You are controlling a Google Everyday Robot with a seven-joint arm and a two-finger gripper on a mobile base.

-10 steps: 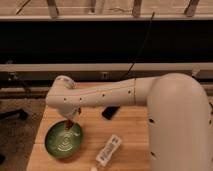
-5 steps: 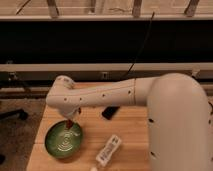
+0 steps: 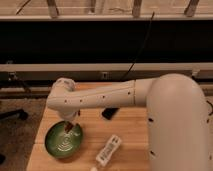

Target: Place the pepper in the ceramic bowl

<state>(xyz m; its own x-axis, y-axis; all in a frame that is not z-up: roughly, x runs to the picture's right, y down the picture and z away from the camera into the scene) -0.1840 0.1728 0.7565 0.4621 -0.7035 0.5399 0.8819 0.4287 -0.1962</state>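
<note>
The ceramic bowl [image 3: 63, 142] is green with pale rings and sits at the front left of the wooden table [image 3: 130, 135]. My white arm reaches in from the right, and its gripper [image 3: 68, 125] hangs down over the bowl's far rim. A small reddish thing, the pepper [image 3: 68, 129], shows right at the gripper's tip, just above the inside of the bowl. I cannot tell whether it is held or resting in the bowl.
A white remote control [image 3: 108, 150] lies on the table to the right of the bowl. A small black object [image 3: 110, 113] lies behind it under my arm. The table's left edge is close to the bowl. A dark rail and shelf run behind the table.
</note>
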